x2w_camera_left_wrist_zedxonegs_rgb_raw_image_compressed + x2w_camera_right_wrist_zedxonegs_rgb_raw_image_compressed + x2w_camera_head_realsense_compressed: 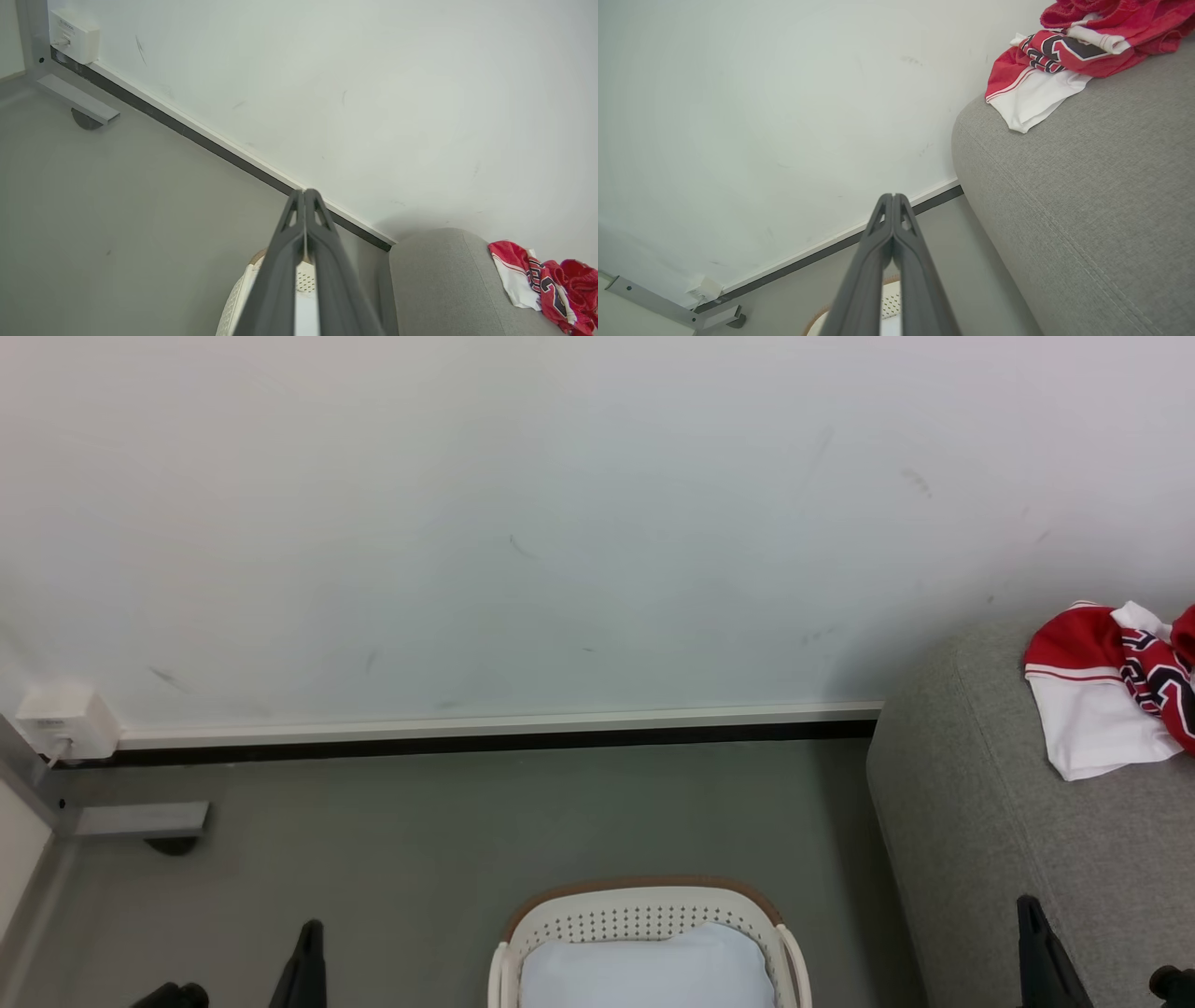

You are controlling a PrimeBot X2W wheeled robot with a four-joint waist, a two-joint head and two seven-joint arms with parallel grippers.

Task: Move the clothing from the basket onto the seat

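since the red and white clothing (1111, 691) lies crumpled on the grey seat (971, 840) by the wall, well apart from the basket (644, 915) on the floor, the move looks done or nearly so. what shows in the basket is a plain pale cloth (649, 975), though its near part is cut off, so more could remain. the left gripper (304, 193) and right gripper (893, 198) are both pressed closed, holding nothing.

Bare room, looks like a test lab staged as a home: scuffed wall (560, 523), grey floor (420, 821), sofa-like seat (980, 821), laundry basket (644, 919), metal frame (140, 819) on a caster.
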